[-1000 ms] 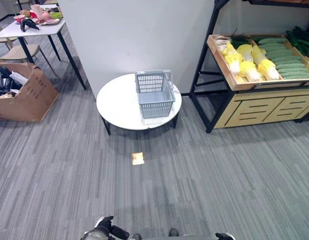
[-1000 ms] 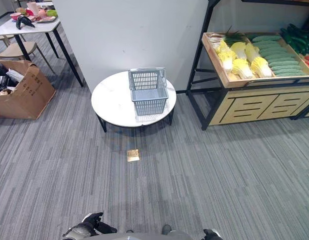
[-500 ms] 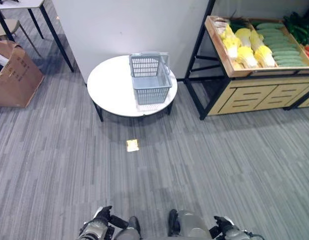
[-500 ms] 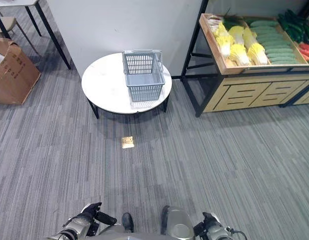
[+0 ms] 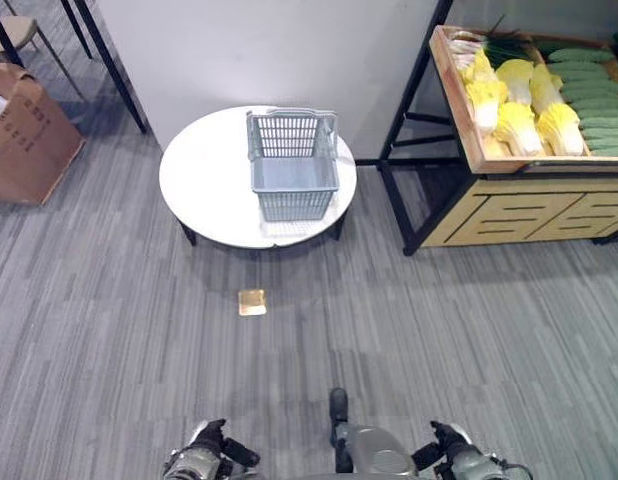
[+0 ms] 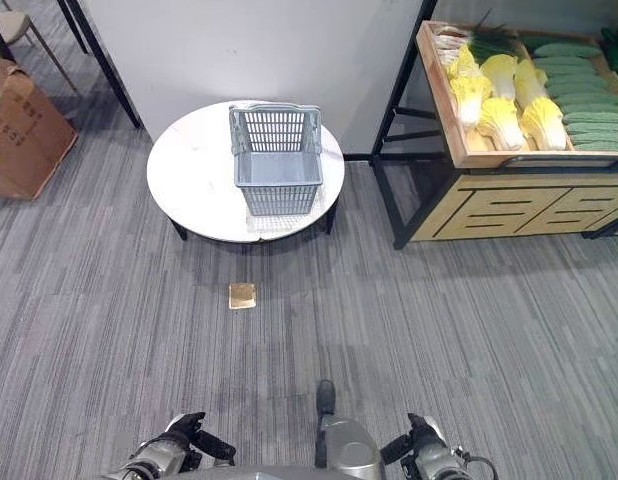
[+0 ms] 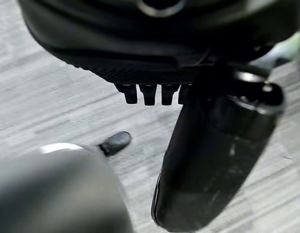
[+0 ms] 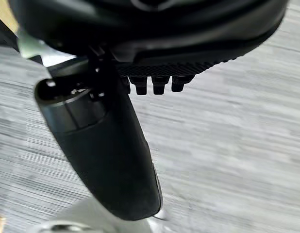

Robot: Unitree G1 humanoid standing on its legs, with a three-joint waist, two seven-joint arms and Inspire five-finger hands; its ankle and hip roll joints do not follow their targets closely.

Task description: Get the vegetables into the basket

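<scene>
Both hands hang low at the robot's sides, a carrying-nothing posture that suits walking up to the work. The left hand [image 5: 204,462] has its fingers spread open with the thumb jutting forward, gripping nothing; the right hand [image 5: 454,462] looks the same, fingers spread and thumb out over bare carpet. Well ahead of both hands, slightly nearer the left one, stands the round white worktop [image 5: 204,185] with the grey basket [image 5: 292,165] on it, empty, its handle folded back so the mouth is open for loading. Between the hands and the worktop a small tan square [image 5: 252,301] lies on the floor. Far ahead of the right hand, the wooden shelf [image 5: 519,160] holds the napa cabbages [image 5: 534,115] and cucumbers [image 5: 594,95], still out of reach.
</scene>
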